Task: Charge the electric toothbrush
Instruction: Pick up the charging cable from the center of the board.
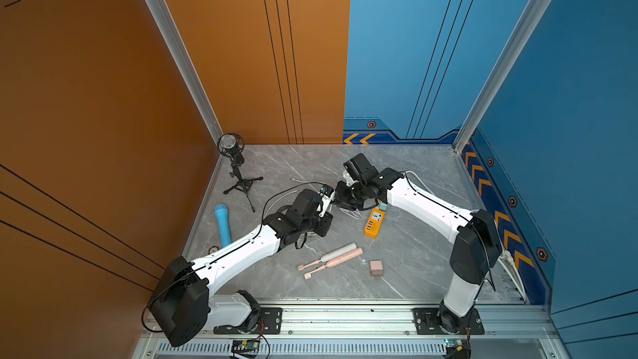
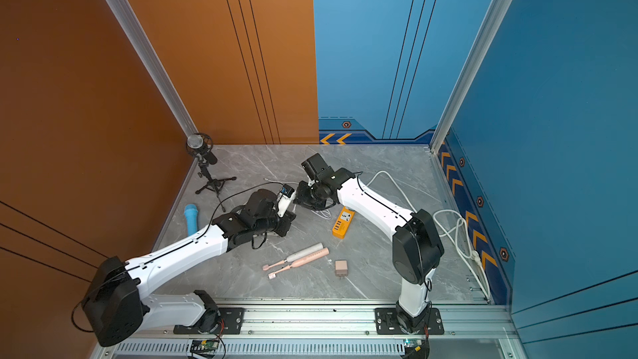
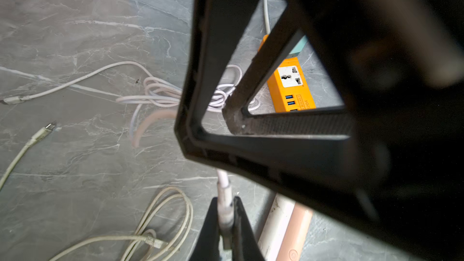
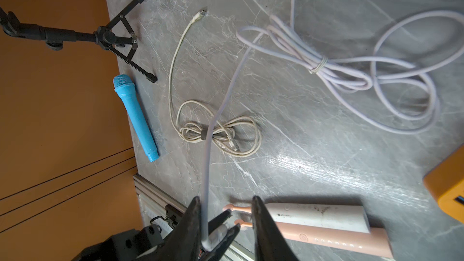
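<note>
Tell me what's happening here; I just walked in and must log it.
The left gripper is shut on the plug end of a pale lavender cable, lifted off the table. The right gripper stands open around that cable, right beside it. The two toothbrushes lie untouched near the orange power strip.

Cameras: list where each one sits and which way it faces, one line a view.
Top views: high above the front edge, looking down at the table and walls; left arm and right arm show.
Right wrist: on the right arm, looking down past the open right gripper at the table.
Left wrist: on the left arm, looking past the left gripper, shut on the cable; the right gripper looms close.
Shared: both wrist views show cable, toothbrushes, power strip.
</note>
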Tool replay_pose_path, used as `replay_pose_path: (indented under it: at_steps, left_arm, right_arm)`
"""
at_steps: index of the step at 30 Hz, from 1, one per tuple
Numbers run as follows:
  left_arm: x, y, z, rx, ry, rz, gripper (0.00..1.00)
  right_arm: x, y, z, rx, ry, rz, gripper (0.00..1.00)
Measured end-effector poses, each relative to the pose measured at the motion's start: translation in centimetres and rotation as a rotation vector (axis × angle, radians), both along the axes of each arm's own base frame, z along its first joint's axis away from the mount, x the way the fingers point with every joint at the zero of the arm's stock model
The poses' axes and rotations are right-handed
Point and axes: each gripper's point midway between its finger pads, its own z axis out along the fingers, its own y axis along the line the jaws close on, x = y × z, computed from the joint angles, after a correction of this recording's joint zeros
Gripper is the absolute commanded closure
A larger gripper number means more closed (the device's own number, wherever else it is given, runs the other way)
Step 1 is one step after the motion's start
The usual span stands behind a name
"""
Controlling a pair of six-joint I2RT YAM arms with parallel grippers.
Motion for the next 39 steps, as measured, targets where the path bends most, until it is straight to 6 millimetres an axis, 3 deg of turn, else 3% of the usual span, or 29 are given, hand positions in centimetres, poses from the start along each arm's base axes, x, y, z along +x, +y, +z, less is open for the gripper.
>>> replay_pose_path:
  at_steps: [12, 19, 24, 26, 30, 34, 39]
  left_arm:
    - [0.2, 0.4, 0.0, 0.018, -0.01, 0.021, 1.0]
    - [0.1, 0.3, 0.8, 0.006, -0.027, 0.024, 1.0]
    - [-0.1, 0.3, 1.6, -0.004, -0.048, 0.026, 1.0]
    - [-0.1, 0.3, 2.0, -0.012, -0.057, 0.027, 0.77]
    - [-0.8, 0.4, 4.1, -0.078, -0.08, 0.022, 0.54]
    - [-2.3, 1.6, 6.1, -0.202, -0.073, 0.018, 0.44]
    - [-3.3, 2.7, 6.4, -0.319, 0.01, 0.011, 0.41]
  right_arm:
    - [0.3, 1.0, 0.1, 0.077, -0.011, -0.011, 0.83]
    - [0.2, 1.2, 1.0, 0.129, -0.039, -0.022, 0.99]
    - [0.1, 1.2, 1.9, 0.153, -0.061, -0.021, 1.0]
    - [0.1, 1.2, 2.2, 0.164, -0.071, -0.018, 1.0]
    - [0.2, 0.9, 2.7, 0.182, -0.106, 0.002, 1.0]
    - [1.0, -1.0, 3.1, 0.199, -0.166, 0.022, 1.0]
    - [1.9, -3.0, 5.0, 0.256, -0.27, 0.083, 1.0]
